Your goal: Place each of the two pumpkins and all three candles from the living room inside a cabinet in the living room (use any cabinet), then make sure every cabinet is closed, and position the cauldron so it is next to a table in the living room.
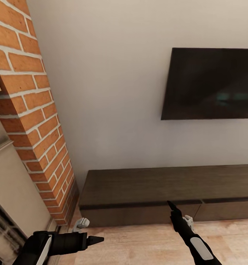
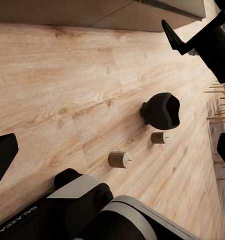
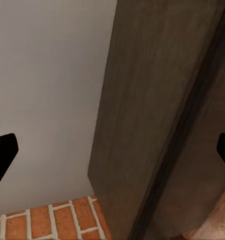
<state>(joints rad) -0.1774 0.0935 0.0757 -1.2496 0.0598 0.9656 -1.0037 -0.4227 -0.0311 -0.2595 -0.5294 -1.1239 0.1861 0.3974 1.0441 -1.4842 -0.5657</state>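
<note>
You face the closed cabinet (image 1: 168,195) under the TV (image 1: 212,84), both claws, left (image 2: 112,145) and right (image 3: 112,150), spread and empty, while the cauldron (image 2: 162,111) and two candles (image 2: 120,159) lie on the floor away from the cabinet, so stowing seems barely begun.

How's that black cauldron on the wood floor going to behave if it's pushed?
The cauldron has a bulging round belly, so it may rock or roll rather than slide. It looks rigid and probably heavy for its size. A candle sits close and might get knocked.
</note>
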